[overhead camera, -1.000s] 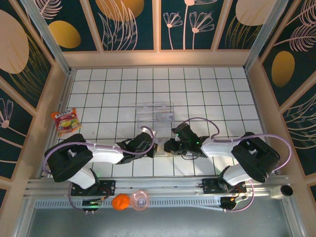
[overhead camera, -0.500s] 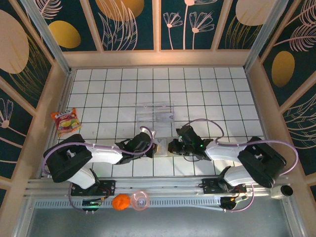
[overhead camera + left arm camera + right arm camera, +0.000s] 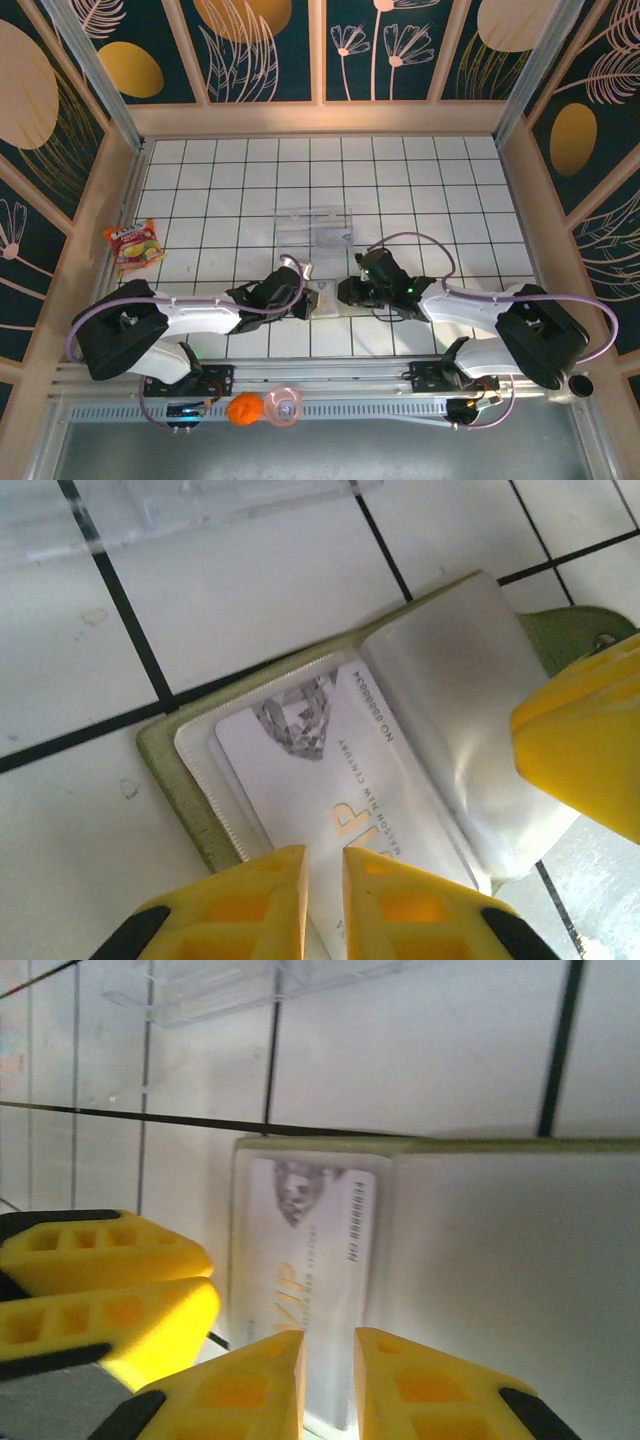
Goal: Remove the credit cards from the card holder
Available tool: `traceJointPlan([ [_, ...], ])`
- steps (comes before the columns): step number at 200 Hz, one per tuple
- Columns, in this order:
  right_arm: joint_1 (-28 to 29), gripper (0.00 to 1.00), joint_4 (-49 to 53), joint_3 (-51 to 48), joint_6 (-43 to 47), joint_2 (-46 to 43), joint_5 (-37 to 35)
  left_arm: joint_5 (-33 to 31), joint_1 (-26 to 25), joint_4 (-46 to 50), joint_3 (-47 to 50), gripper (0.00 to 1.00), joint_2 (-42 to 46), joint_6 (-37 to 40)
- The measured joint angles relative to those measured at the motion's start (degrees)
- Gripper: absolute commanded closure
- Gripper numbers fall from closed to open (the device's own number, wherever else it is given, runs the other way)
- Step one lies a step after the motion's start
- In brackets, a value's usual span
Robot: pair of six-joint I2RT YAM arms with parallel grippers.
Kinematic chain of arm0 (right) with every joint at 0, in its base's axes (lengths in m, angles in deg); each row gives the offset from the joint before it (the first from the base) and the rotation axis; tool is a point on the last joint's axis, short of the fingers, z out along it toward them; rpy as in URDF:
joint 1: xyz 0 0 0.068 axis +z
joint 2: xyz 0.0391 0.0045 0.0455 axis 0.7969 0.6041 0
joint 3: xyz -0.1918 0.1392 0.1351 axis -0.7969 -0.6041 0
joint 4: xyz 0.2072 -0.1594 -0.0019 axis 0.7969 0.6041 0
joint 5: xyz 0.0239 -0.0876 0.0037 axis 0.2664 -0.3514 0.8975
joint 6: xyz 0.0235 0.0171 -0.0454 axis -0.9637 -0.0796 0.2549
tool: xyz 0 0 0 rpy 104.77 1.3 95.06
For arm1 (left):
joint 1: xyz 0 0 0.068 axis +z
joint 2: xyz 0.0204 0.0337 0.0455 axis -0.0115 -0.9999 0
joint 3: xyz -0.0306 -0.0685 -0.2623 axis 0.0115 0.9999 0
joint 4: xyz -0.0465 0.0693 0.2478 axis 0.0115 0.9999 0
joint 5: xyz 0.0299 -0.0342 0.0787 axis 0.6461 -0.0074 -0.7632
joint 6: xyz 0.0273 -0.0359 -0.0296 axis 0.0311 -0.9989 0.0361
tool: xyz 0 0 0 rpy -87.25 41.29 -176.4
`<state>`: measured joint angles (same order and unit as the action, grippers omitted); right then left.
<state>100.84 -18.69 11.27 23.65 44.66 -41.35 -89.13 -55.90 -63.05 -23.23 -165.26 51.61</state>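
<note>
The card holder (image 3: 328, 298) lies open on the white tiles between my two grippers, olive-green rim (image 3: 165, 770) outside, pale inside (image 3: 480, 1290). One credit card (image 3: 310, 780), white with gold "VIP" lettering, sits in its clear left pocket (image 3: 315, 1250). My left gripper (image 3: 306, 300) is low over the card's near end (image 3: 323, 880), jaws almost together and nothing visibly pinched; the right wrist view shows its fingers (image 3: 110, 1280) close together at the wallet's left edge. My right gripper (image 3: 345, 293) hovers over the fold (image 3: 328, 1370), jaws narrow; one of its fingers (image 3: 585, 750) is above the right half.
A clear plastic tray (image 3: 314, 226) stands just beyond the wallet (image 3: 200, 505). A snack packet (image 3: 133, 246) lies at the left wall. An orange ball (image 3: 243, 408) and a pink object (image 3: 283, 405) sit on the front rail.
The two grippers have risen slightly. The wallet's pale inside now shows between them.
</note>
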Motion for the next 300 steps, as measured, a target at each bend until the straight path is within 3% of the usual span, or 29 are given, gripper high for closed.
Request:
traceJointPlan([
  [55,0.0,0.78,-0.39,3.58,1.29,6.27,0.87,-3.91,0.0,0.61,0.0,0.75,-3.3,0.22],
  [76,0.0,0.78,-0.28,4.0,1.31,7.52,0.92,-4.61,0.0,0.11,-0.2,0.84,-4.42,0.59],
  [173,-0.2,0.79,1.64,4.31,1.09,8.76,0.15,-5.64,0.09,-1.77,-0.55,0.98,-6.25,-0.42],
  [300,-1.42,0.75,-3.89,1.07,-0.68,7.34,2.47,-4.22,0.72,-5.53,-1.79,1.0,-9.86,-0.28],
])
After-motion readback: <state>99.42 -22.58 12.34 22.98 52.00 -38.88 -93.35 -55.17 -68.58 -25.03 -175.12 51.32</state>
